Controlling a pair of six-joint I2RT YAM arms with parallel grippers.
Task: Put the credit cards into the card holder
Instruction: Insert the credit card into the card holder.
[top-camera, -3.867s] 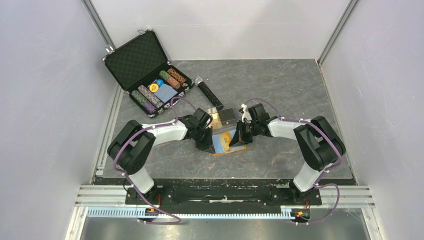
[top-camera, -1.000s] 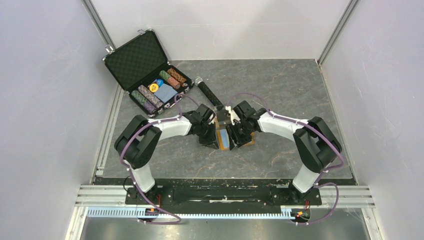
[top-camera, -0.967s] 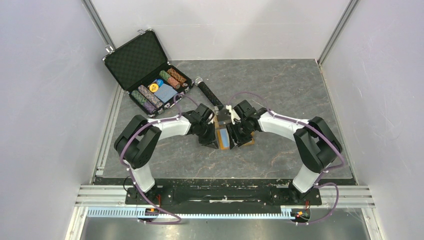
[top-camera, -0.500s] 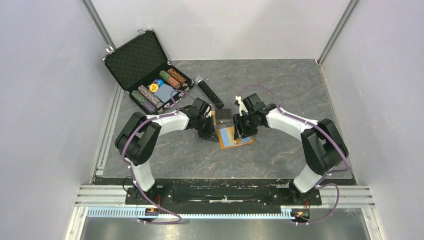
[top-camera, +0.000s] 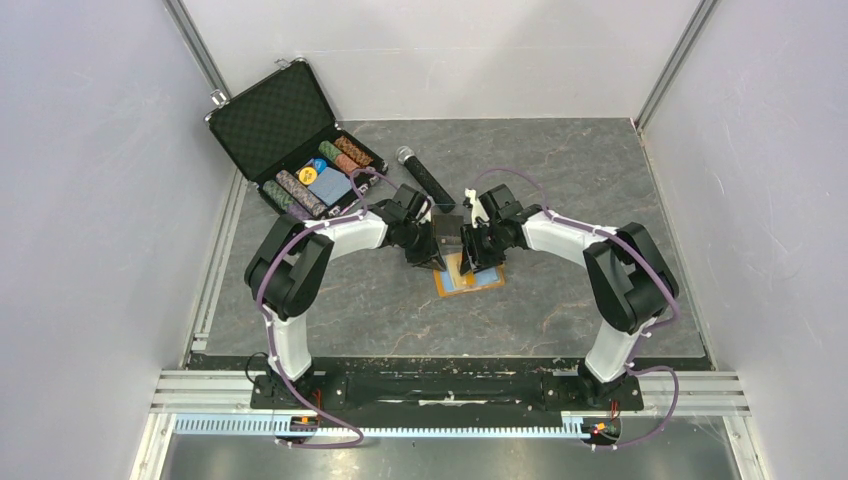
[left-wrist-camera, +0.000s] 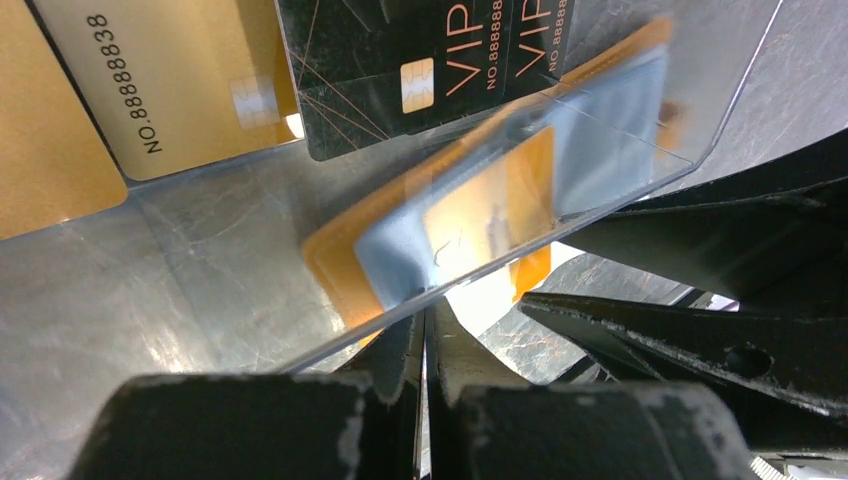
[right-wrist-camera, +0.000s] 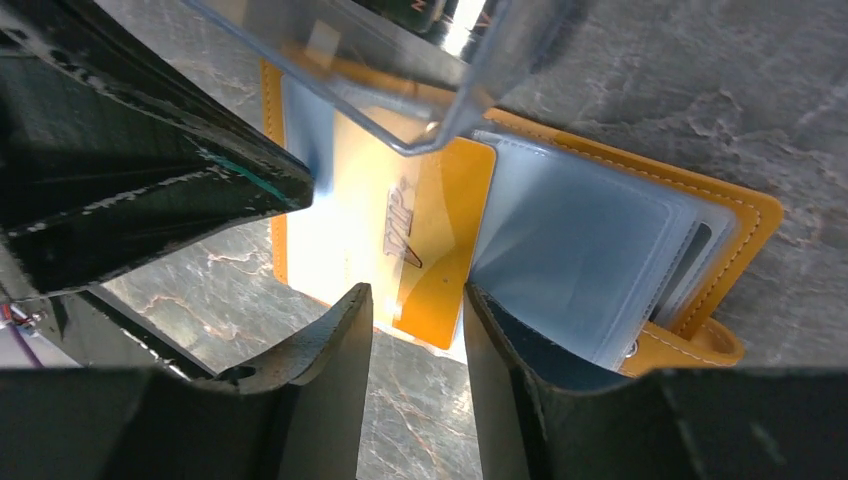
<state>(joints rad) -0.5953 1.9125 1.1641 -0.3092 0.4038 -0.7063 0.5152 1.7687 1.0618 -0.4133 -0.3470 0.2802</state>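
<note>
The orange card holder (top-camera: 470, 278) lies open on the table, its light blue sleeves up. In the right wrist view a gold card (right-wrist-camera: 440, 230) sits partly in a sleeve of the holder (right-wrist-camera: 740, 215), its lower edge sticking out. My right gripper (right-wrist-camera: 415, 300) is open just above that edge; in the top view it (top-camera: 474, 250) is over the holder. My left gripper (left-wrist-camera: 425, 315) is shut at the holder, just in front of a clear plastic box (left-wrist-camera: 200, 230) that holds a gold card (left-wrist-camera: 170, 80) and black VIP cards (left-wrist-camera: 400, 70). The box (top-camera: 448, 232) stands between both grippers.
An open black foam-lined chip case (top-camera: 290, 130) with poker chips stands at the back left. A black microphone-like rod (top-camera: 422, 180) lies just behind the grippers. Grey walls and metal rails bound the table.
The card holder still lies flat and open on the table. Both grippers have moved a little farther back, toward the clear box.
</note>
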